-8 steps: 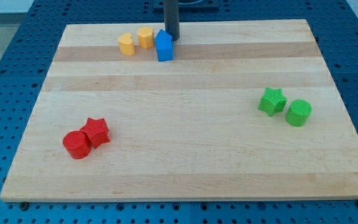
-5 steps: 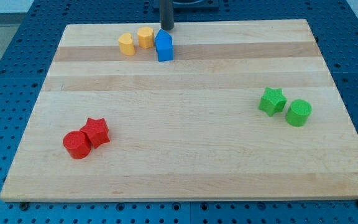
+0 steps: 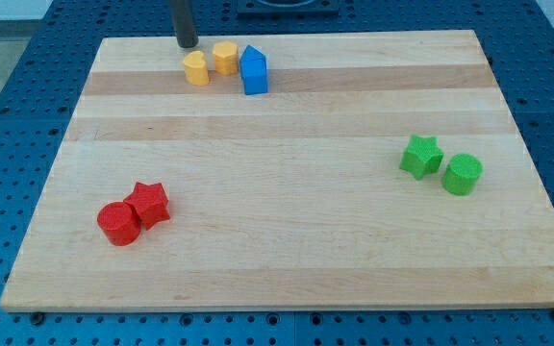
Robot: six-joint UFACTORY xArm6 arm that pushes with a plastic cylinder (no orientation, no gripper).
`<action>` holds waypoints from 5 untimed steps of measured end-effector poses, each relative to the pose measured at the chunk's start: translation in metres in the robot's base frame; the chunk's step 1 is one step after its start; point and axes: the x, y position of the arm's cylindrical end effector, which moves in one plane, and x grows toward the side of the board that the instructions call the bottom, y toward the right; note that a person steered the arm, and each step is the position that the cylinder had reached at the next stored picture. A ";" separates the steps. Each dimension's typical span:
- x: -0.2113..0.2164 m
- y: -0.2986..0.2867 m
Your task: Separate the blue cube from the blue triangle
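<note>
The rod's tip (image 3: 188,45) sits at the board's top edge, up and to the view's left of the two yellow blocks (image 3: 209,63), well clear of the blue pair; there is no hand to open or close, only a bare rod. The blue cube (image 3: 255,77) and blue triangle (image 3: 251,56) sit pressed together (one blue lump, nearly), just right of the yellows. From there a wedge between them looks awkward; the yellows are in the way.
</note>
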 end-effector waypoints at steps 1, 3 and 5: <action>0.027 -0.001; -0.017 0.035; 0.004 0.110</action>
